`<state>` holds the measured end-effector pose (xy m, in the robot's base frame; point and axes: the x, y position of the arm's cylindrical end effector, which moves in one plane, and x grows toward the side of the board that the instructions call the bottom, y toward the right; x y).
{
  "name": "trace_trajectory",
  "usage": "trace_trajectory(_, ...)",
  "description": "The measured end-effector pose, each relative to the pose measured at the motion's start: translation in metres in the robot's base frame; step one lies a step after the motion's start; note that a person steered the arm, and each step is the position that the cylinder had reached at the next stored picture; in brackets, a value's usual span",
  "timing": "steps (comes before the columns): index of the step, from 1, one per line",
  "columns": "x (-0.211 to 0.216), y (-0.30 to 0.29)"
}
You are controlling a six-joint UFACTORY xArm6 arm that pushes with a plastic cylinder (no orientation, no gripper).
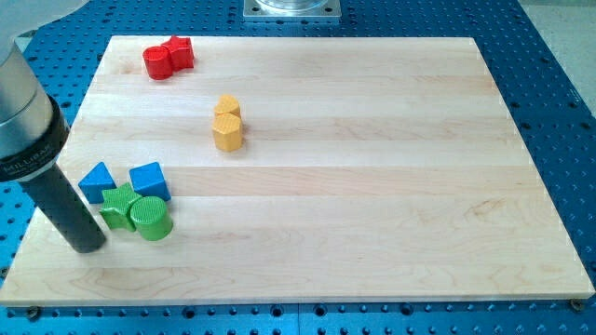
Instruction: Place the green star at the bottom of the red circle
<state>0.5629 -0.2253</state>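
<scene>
The green star [116, 206] lies in the lower left part of the table [372, 186], about the 8 o'clock direction from the table's middle. It is partly covered at its right side by the green cylinder [150, 218], which touches it at the 4 o'clock side. Just above the star, at 11 o'clock from it, is the blue triangle [97, 180], and at 1 o'clock from it is the blue cube [150, 180]; both blue blocks are touching or almost touching the star, I cannot tell which. These four blocks make one tight group.

My tip [87, 247] stands on the table just beside this group, at about 8 o'clock from the green star, very near its left edge; if it touches the star I cannot tell. The dark rod goes up from there toward the view's top left, where it joins a thick grey body. The arm has no jaws, so there is nothing spread or pressed together to report.

The red circle [157, 62] is well apart from the star, near the top left corner of the table, at about 12 o'clock from the star. The red star [179, 52] is touching it at its 2 o'clock side.

Between these two groups, a little to the right, are two yellow blocks touching each other: a yellow block [227, 106] above and a yellow hexagon [226, 133] under it at 6 o'clock.

The table is light wood and lies on a blue perforated base [549, 65].
</scene>
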Motion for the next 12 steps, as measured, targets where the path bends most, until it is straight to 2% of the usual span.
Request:
trace_trajectory(1,-0.01,0.011)
trace_trajectory(2,-0.009,0.053)
trace_trajectory(3,-0.057,0.059)
trace_trajectory(4,-0.082,0.056)
trace_trajectory(5,-0.058,0.05)
trace_trajectory(6,-0.107,0.037)
trace_trajectory(7,-0.133,0.037)
trace_trajectory(9,-0.088,0.017)
trace_trajectory(10,-0.101,0.009)
trace_trajectory(12,-0.164,0.02)
